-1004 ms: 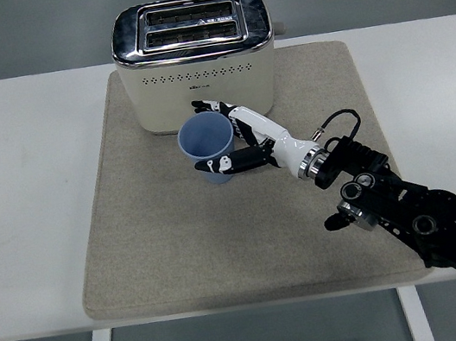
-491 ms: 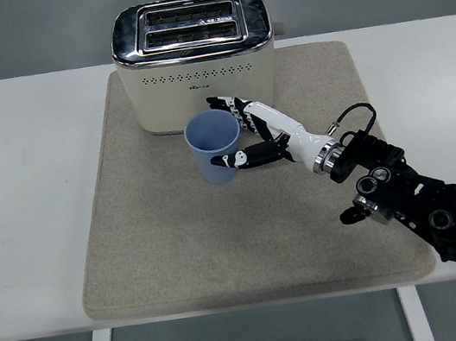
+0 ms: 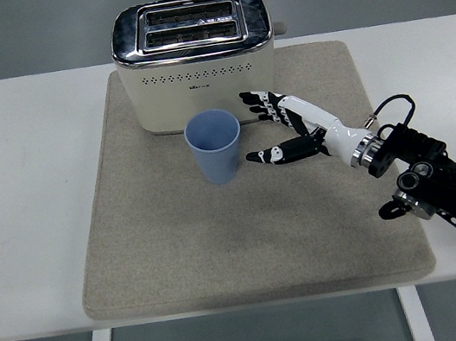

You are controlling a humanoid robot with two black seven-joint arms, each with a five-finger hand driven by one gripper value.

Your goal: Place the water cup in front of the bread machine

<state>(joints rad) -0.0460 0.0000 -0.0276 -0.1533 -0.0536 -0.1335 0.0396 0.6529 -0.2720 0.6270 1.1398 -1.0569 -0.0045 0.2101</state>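
right hand (image 3: pixel 278 127) let go of cup (image 3: pixel 215 145), drawn back rightward

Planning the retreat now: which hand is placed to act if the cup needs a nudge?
Right. The right hand hangs open just right of the blue cup, which stands upright on the mat before the toaster. No left arm shows.
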